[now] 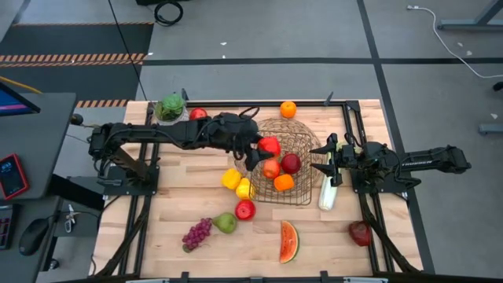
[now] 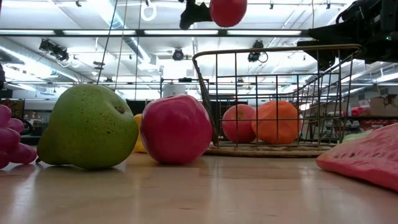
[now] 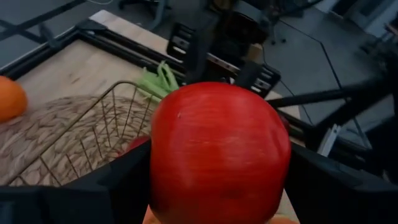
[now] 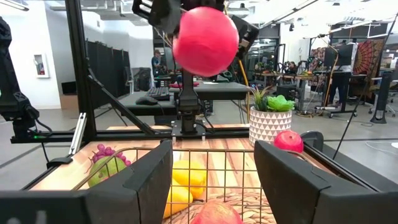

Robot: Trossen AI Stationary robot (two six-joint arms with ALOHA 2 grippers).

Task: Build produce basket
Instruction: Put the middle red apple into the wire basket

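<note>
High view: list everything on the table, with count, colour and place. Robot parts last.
basket: 1, dark wire, mid-table
apples in basket: 2, red, on its floor
orange in basket: 1, orange, beside them
loose apples: 3, red, around the table
loose orange: 1, orange, far edge
yellow pieces: 2, yellow, left of basket
pear: 1, green, near side
grapes: 1 bunch, purple, beside pear
watermelon slice: 1, red and green, near edge
celery: 1, pale green, right of basket
plant: 1, green, far left
left gripper: holding a red held apple over the basket
right gripper: at the basket's right side

Both arms [image 1: 173, 135] are black and chunky, cables looped on top, blocky dark fingers [image 4: 149, 180] with flat faces.
</note>
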